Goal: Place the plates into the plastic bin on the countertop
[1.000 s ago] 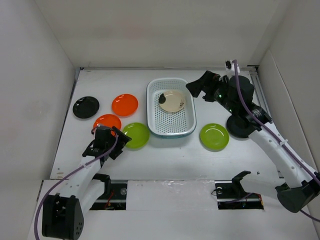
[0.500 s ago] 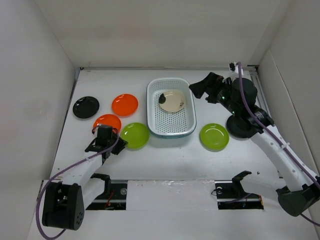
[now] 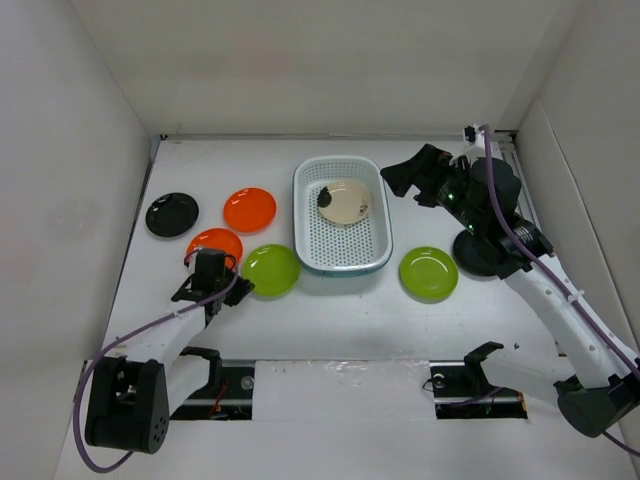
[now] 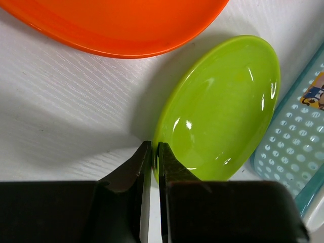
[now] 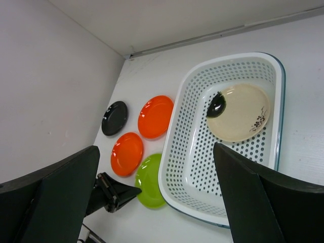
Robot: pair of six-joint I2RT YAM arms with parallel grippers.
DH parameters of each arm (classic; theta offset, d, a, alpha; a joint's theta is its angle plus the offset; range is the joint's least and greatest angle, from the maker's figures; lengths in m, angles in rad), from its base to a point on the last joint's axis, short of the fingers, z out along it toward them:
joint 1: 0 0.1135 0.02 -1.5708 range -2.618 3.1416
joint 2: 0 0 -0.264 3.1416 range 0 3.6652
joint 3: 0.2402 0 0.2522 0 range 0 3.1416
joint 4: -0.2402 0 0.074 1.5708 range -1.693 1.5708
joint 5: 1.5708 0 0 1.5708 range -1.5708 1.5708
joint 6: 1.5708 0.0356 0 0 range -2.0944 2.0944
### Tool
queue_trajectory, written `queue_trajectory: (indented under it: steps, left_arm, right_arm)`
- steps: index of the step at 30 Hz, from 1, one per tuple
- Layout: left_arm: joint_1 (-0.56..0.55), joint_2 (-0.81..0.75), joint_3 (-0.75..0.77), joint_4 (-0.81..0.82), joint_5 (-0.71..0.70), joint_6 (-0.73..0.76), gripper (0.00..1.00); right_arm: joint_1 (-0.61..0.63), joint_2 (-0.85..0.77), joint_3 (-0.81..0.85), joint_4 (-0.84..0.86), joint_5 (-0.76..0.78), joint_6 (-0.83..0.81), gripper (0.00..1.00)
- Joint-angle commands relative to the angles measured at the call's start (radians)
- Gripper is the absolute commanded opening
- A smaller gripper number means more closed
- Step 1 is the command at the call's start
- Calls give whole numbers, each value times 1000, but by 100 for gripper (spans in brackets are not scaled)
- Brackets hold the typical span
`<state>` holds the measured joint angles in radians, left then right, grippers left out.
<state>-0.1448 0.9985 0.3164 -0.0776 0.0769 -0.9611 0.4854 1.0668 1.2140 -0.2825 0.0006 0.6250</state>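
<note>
The lime green plate (image 4: 223, 111) lies on the countertop (image 3: 330, 320), just left of the plastic bin (image 3: 345, 267) and close beside an orange plate (image 3: 215, 243). We judge it light, stiff and glossy, so likely to slip; its thin raised rim is the one place to take hold. Our left gripper (image 4: 152, 152) is pinched tight on that rim at the plate's near left edge. The right gripper (image 5: 156, 148) hangs spread wide above the bin, holding nothing
</note>
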Motion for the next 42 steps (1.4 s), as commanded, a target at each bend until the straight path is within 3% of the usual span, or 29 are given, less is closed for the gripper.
queue_trajectory:
  steps: [1,4,8,15,19,21,24,27,29,30,33,42]
  left_arm:
    - [-4,-26,10,-39,1,6,0]
    - [-4,-141,42,-111,-23,5,0]
    - [-4,-279,226,-250,-117,-5,0]
    - [-4,-218,524,-363,-218,39,0]
    - [-4,-112,637,-234,-128,133,0]
    - [-4,16,673,-95,62,174,0]
    - [-36,224,766,10,191,183,0]
    - [-169,419,938,-19,65,235,0]
    - [-196,535,1082,-50,64,246,0]
    - [-205,633,1116,-63,82,246,0]
    - [-217,735,1191,-63,83,246,0]
    - [-277,911,1216,-42,83,255,0]
  right_arm:
    - [-4,-19,16,37,7,2,100]
    - [-4,-19,16,37,7,2,100]
    - [-4,-28,16,28,7,2,100]
    - [-4,-50,38,-6,36,2,100]
    - [-40,-59,58,-47,98,11,100]
    - [-80,-59,58,-66,98,25,100]
    - [-128,-79,36,-75,88,36,100]
    - [-186,-114,9,-84,50,36,100]
    - [-218,-114,9,-98,30,36,100]
    - [-247,-123,9,-119,6,36,100]
    - [-271,-137,-1,-132,-30,36,100]
    - [-312,-172,-76,-141,-30,36,100]
